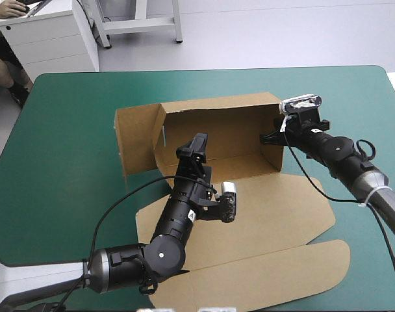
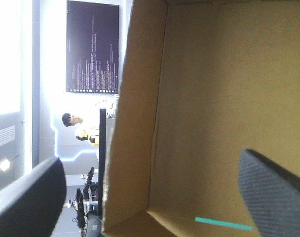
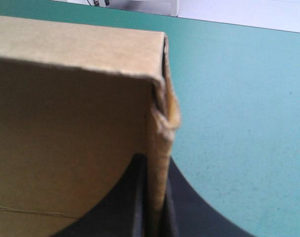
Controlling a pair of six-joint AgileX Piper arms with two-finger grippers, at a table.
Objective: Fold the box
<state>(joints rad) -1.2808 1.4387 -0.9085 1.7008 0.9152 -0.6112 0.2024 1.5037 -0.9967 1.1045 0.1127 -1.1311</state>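
Observation:
The brown box [image 1: 236, 123] stands mid-table with its back and side walls raised, and its lid [image 1: 282, 221] lies flat toward the near edge. A side flap [image 1: 136, 140] sticks out at the box's left end. My left gripper [image 1: 199, 144] is open in front of the box's middle. In the left wrist view the box's edge shows farther off, between this gripper's fingers. My right gripper [image 1: 270, 136] is at the right wall's top corner. In the right wrist view it [image 3: 157, 197] is shut on that wall [image 3: 66, 123].
Teal-green cover [image 1: 67, 130] lies bare left of the box and along the far edge and right side. A white cabinet [image 1: 48, 39] stands beyond the table's far left corner. The flat lid covers most of the near middle.

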